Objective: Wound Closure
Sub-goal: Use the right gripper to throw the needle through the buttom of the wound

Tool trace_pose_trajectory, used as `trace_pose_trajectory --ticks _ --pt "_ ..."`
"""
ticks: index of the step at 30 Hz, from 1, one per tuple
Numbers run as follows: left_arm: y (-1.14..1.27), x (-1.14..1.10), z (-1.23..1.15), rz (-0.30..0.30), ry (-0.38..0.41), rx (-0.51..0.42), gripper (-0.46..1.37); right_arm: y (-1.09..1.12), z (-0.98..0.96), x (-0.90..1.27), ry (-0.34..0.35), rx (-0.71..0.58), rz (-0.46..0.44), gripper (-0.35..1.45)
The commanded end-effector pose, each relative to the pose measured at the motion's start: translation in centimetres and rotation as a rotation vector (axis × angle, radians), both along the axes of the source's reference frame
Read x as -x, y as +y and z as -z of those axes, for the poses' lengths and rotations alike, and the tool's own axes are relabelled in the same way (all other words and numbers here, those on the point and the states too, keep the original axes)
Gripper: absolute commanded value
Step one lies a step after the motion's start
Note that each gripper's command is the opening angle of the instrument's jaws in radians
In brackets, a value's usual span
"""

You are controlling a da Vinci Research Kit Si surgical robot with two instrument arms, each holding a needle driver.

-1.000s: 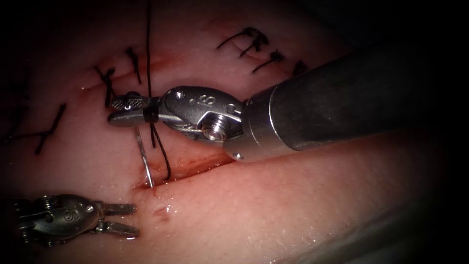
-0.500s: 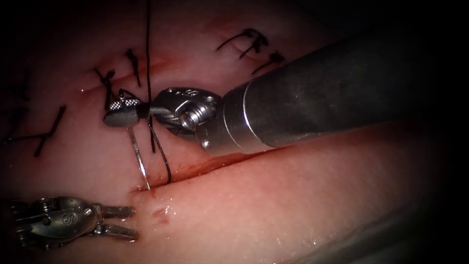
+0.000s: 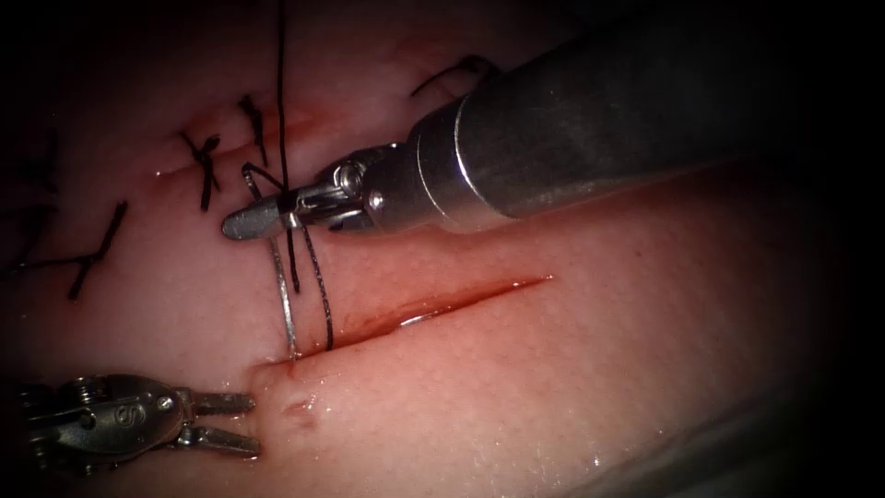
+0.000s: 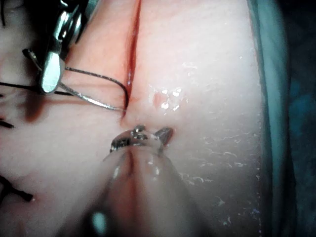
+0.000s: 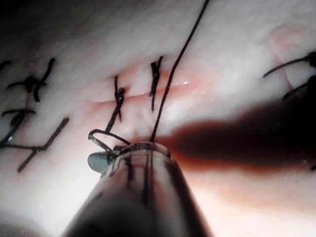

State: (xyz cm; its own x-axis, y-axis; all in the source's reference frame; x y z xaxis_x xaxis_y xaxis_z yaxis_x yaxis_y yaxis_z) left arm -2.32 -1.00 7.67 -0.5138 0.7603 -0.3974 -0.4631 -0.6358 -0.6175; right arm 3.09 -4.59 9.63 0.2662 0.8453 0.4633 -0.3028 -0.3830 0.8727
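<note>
Steel needle (image 3: 284,300) rides higher out of the cut (image 3: 433,304) as right tool (image 3: 263,217), clamped near its tail, rolls; left tool (image 3: 226,420) idles open, empty

From my console, the surroundings fall off into darkness on every side of the lit patch. Past its edge lies what may be a pale teal drape (image 4: 270,98), darker beyond it.

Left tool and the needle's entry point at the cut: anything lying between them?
No. In the endoscope view, only bare tissue separates the open, empty left tool from the needle, which the right tool holds.
</note>
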Motion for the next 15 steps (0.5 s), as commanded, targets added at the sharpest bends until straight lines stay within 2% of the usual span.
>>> trace_pose_trajectory --ticks 1,8,13,15 --pt "0.0 0.01 -0.01 0.0 0.0 0.0 0.31 0.0 -0.04 -0.01 0.009 -0.042 0.002 -0.35" --pt "0.01 0.01 0.0 0.0 0.0 -0.001 0.31 -0.1 -0.03 -0.02 0.039 -0.182 -0.019 -0.35" --pt "0.01 0.03 0.0 -0.003 -0.001 0.003 0.3 -0.27 -0.01 -0.02 0.004 -0.286 -0.024 -0.35" --pt "0.01 0.03 0.0 -0.002 -0.001 0.003 0.3 -0.33 0.0 -0.02 0.016 -0.296 -0.024 -0.35"
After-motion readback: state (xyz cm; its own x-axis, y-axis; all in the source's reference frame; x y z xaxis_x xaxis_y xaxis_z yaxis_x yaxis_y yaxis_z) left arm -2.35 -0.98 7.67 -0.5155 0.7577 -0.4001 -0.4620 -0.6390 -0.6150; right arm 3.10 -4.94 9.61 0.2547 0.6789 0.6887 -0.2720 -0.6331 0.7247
